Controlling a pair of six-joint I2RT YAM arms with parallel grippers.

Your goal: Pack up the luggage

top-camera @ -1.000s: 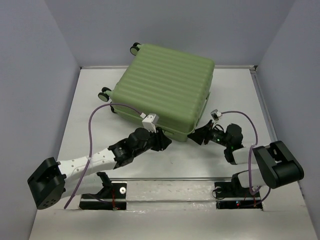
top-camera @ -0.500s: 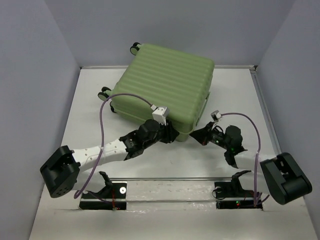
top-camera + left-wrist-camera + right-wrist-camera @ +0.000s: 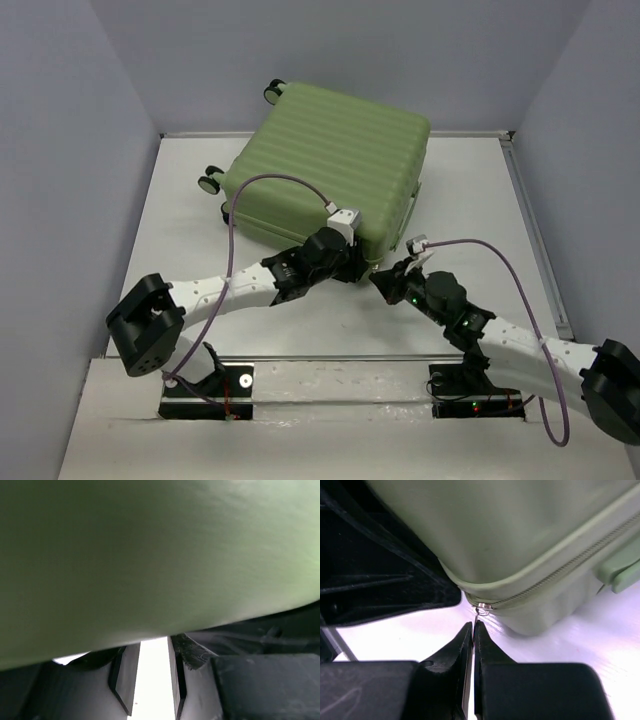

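Note:
The luggage (image 3: pixel 330 160) lies flat and closed at the table's back middle, ribbed green shell up. My left gripper (image 3: pixel 352 268) sits at its near corner, open, the shell (image 3: pixel 150 555) right above its fingers (image 3: pixel 125 675), nothing held between them. My right gripper (image 3: pixel 385 283) is just right of it at the same corner. In the right wrist view it (image 3: pixel 473 625) is shut on the small metal zipper pull (image 3: pixel 479 611) that hangs from the zipper line of the shell (image 3: pixel 520 540). The left gripper's black body fills that view's upper left.
Black-and-green caster wheels (image 3: pixel 211 181) stick out at the suitcase's left and back (image 3: pixel 272 92). A light-green side handle (image 3: pixel 408 210) runs along its right side, also in the right wrist view (image 3: pixel 620 572). Grey walls enclose the white table (image 3: pixel 470 200).
Both grippers have moved along the suitcase's near edge: the left one rightward to the near corner, the right one leftward and down to meet it. The suitcase has shifted slightly.

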